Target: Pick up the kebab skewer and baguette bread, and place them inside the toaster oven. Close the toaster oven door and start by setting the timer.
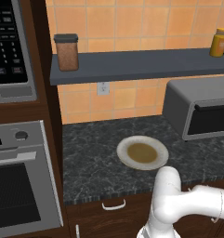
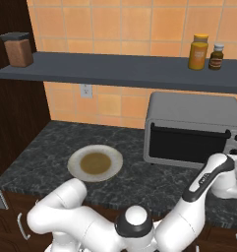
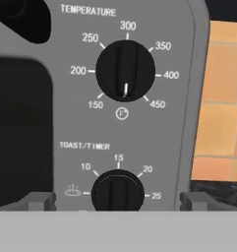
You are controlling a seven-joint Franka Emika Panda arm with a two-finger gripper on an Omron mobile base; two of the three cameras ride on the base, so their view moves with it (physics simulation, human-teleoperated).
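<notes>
The grey toaster oven (image 2: 193, 110) stands on the dark counter at the right, its dark glass door (image 2: 186, 142) shut upright; it also appears at the right edge as the toaster oven (image 1: 192, 100). In the hand view my gripper (image 3: 117, 201) is open right in front of the oven's control panel. Its fingertips (image 3: 39, 201) stand wide on either side of the black toast/timer knob (image 3: 117, 191). The temperature knob (image 3: 125, 71) sits above it. The kebab skewer and baguette bread are hidden from view.
A white plate (image 1: 122, 153) with a brown centre lies on the counter left of the oven. Above runs a grey shelf (image 1: 141, 65) with a brown jar (image 1: 67, 52) and two bottles (image 2: 198, 51). The wall oven (image 1: 16, 186) and microwave (image 1: 9, 46) stand at the left.
</notes>
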